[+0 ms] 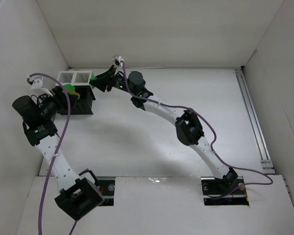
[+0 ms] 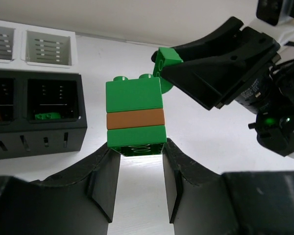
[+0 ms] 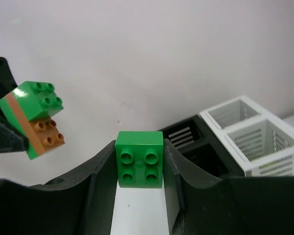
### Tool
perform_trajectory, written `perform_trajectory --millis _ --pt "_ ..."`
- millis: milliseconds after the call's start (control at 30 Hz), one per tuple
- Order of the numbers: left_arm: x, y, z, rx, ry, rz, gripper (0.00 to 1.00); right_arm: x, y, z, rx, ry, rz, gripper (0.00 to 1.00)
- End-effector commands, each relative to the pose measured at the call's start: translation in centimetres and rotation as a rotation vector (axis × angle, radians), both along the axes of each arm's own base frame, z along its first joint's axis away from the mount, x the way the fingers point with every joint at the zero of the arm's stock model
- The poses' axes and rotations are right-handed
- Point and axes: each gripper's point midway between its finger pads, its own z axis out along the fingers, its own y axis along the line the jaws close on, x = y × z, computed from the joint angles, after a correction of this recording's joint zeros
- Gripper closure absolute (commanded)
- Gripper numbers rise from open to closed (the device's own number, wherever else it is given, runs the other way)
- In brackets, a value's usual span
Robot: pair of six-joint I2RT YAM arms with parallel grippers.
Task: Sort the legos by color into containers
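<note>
- Legos I make out: one stacked green-orange-green plastic brick trio (image 2: pixel 135 115), one single green square plastic brick (image 3: pixel 139 159), and one small green brick (image 2: pixel 47 116) lying inside a compartment of the black slatted rack (image 2: pixel 34 142).
- A white slatted rack (image 2: pixel 71 46) stands just behind it; I see two compartments of each.
- Left gripper (image 2: pixel 137 156) pinches the trio's bottom brick, near the black rack.
- Right gripper (image 3: pixel 139 164) clamps the single brick, close beside the trio.

Lit brightly and evenly from overhead, nearly washing out the white table (image 1: pixel 137 147). Shadowed only softly. Sharp on the green brick (image 3: pixel 139 159) in the right wrist view; slightly out of focus on the near black fingers (image 3: pixel 100 191).
</note>
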Motion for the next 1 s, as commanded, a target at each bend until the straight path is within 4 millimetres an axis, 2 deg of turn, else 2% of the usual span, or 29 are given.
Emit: perform_trajectory --millis 0,33,100,167,233,300,367,400,433,467,500,533,600,633,667,700,733,767,800,833,867,900,933,967 --pt "-0.6 1.0 2.6 0.068 -0.051 0.042 1.00 -1.4 0.4 3.1 0.157 -0.146 -0.029 1.00" --pt "-0.6 1.4 2.6 0.069 -0.051 0.057 1.00 -1.2 0.5 2.0 0.150 -0.140 -0.029 1.00" --pt "-1.0 1.1 3.1 0.081 -0.067 0.057 1.00 -1.2 0.4 1.7 0.151 -0.174 -0.042 1.00" --pt "-1.1 1.0 2.2 0.071 -0.053 0.057 1.00 -1.1 0.4 1.0 0.147 -0.181 -0.046 1.00" --pt "-1.3 0.6 1.8 0.058 -0.047 0.032 1.00 -1.2 0.4 0.8 0.148 -0.182 -0.046 1.00" --pt "-1.4 0.1 1.4 0.045 -0.043 0.002 1.00 -1.5 0.0 2.1 0.160 -0.191 -0.046 1.00" --pt "-1.2 -0.5 0.3 0.038 -0.017 -0.039 1.00 -0.4 -1.2 3.1 0.164 -0.181 -0.071 1.00" --pt "-1.0 -0.8 -0.5 0.042 0.004 -0.061 1.00 0.0 -1.6 2.5 0.149 -0.157 -0.075 1.00" --pt "-1.1 -1.5 -0.8 0.059 0.009 -0.091 1.00 0.1 -2.9 4.8 0.176 -0.145 -0.091 1.00" --pt "-1.1 -1.5 -1.1 0.083 0.006 -0.097 1.00 0.5 -3.8 5.3 0.184 -0.129 -0.104 1.00" --pt "-1.1 -1.5 -1.5 0.076 0.015 -0.098 1.00 1.7 -5.1 4.2 0.159 -0.095 -0.125 1.00" --pt "-1.1 -1.4 -2.4 0.042 0.039 -0.083 1.00 1.6 -6.3 6.2 0.179 -0.104 -0.133 1.00" --pt "-1.3 -1.8 -1.6 0.028 0.005 -0.071 1.00 2.2 -7.4 5.7 0.143 -0.089 -0.113 1.00" --pt "-1.5 -1.9 -1.9 0.011 0.004 -0.067 1.00 1.6 -7.5 6.2 0.144 -0.094 -0.089 1.00" --pt "-1.6 -2.1 -1.3 0.014 -0.014 -0.064 1.00 1.7 -8.2 6.4 0.140 -0.086 -0.080 1.00" --pt "-1.8 -2.7 -1.9 -0.005 0.005 -0.088 1.00 1.6 -8.4 6.3 0.130 -0.076 -0.080 1.00" --pt "-2.1 -2.6 -2.4 0.045 0.009 -0.102 1.00 2.1 -9.0 4.6 0.099 -0.028 -0.097 1.00" --pt "-2.1 -3.0 -2.2 0.081 0.014 -0.133 1.00 1.9 -10.5 6.4 0.109 -0.027 -0.124 1.00" --pt "-2.5 -3.9 -4.2 0.055 0.112 -0.175 1.00 1.6 -11.0 6.1 0.096 -0.004 -0.140 1.00" --pt "-2.6 -4.3 -4.6 0.086 0.133 -0.207 1.00 2.4 -12.6 5.3 0.068 0.025 -0.169 1.00" --pt "-2.4 -4.4 -4.4 0.149 0.121 -0.239 1.00 2.5 -13.6 2.4 0.001 0.078 -0.178 1.00" --pt "-2.3 -5.1 -5.0 0.151 0.145 -0.275 1.00 1.9 -15.1 3.6 -0.026 0.065 -0.182 1.00" --pt "-2.4 -5.5 -5.1 0.145 0.154 -0.288 1.00 2.1 -16.2 0.9 -0.130 0.152 -0.182 1.00" --pt "-2.3 -5.8 -5.0 0.153 0.143 -0.299 1.00 2.3 -18.4 -1.4 -0.205 0.192 -0.161 1.00"
